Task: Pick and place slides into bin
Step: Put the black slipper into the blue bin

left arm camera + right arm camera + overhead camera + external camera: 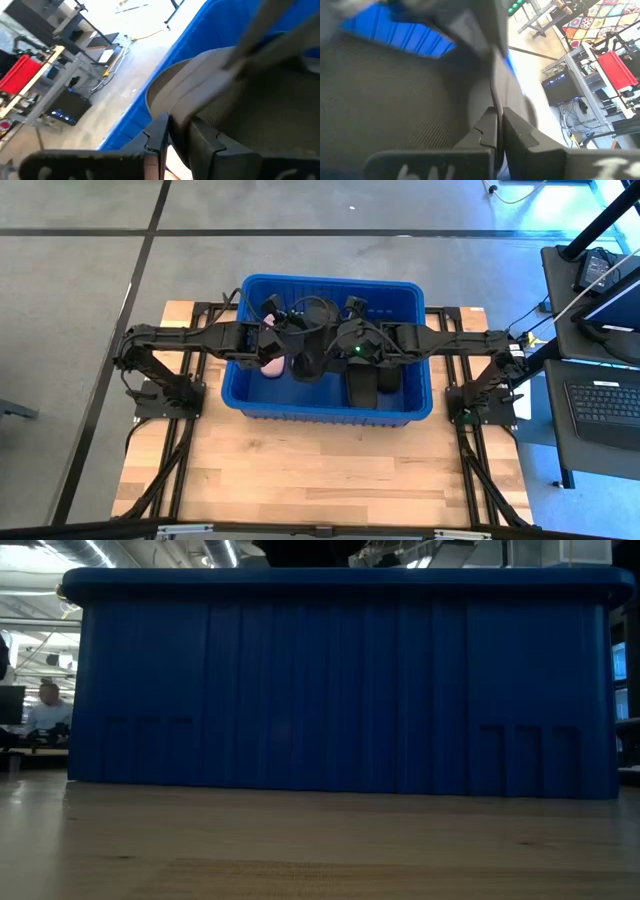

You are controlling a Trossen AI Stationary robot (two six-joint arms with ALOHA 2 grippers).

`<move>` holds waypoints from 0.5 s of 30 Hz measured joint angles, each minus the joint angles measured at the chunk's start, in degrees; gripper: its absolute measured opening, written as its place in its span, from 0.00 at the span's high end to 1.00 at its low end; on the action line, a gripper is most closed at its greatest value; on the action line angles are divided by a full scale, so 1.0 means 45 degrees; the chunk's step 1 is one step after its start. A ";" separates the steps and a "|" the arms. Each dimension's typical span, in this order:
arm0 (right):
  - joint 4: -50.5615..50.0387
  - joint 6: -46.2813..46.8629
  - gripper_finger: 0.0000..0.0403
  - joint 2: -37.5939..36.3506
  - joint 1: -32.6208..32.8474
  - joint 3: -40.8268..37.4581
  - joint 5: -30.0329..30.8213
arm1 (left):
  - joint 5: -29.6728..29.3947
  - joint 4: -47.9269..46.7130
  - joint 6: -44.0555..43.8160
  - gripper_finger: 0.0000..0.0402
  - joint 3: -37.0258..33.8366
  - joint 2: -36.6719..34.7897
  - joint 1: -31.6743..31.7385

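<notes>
The blue bin (335, 408) stands mid-table; in the low view its near wall (340, 690) hides everything inside. Both arms reach into it from the sides. My left gripper (290, 340) and my right gripper (338, 348) are each shut on the same black slide (306, 362), which is raised between them over the bin's middle. A pale pink slide (270, 363) lies in the bin under my left gripper. Two more black slides (362, 387) (391, 377) lie on the bin floor on the right side. My left gripper pinches a thin edge of the black slide (172, 112) between its two fingers (159, 136), coming from the table's left. The slide stands in front of the fingers, over the bin. My right gripper pinches another thin edge of the same slide (496, 97) between its two fingers (517, 137), coming from the table's right; the slide's ribbed surface (385, 100) fills the view beside it.
The bin's walls and rolled rim (330, 280) surround both grippers. Bare wooden tabletop (320, 470) lies in front of the bin. A desk with a laptop (605, 395) stands off the table's right. A person (45, 705) sits in the room behind.
</notes>
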 joint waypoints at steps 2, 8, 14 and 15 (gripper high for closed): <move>0.0006 0.0000 0.96 0.0006 -0.0017 -0.0002 0.0009 | 0.0183 0.0001 -0.0041 0.85 0.0000 0.0000 -0.0051; -0.0011 -0.0005 0.96 0.0029 -0.0019 -0.0007 0.0000 | 0.0696 0.0050 0.0000 0.71 0.0019 0.0000 -0.0254; -0.0014 -0.0058 0.96 0.0029 -0.0005 -0.0007 -0.0010 | 0.0761 0.0006 -0.0060 0.50 0.0019 0.0000 -0.0629; -0.0050 -0.0054 0.96 0.0029 -0.0001 -0.0007 -0.0023 | 0.0750 0.0018 -0.0148 0.47 0.0019 0.0000 -0.0714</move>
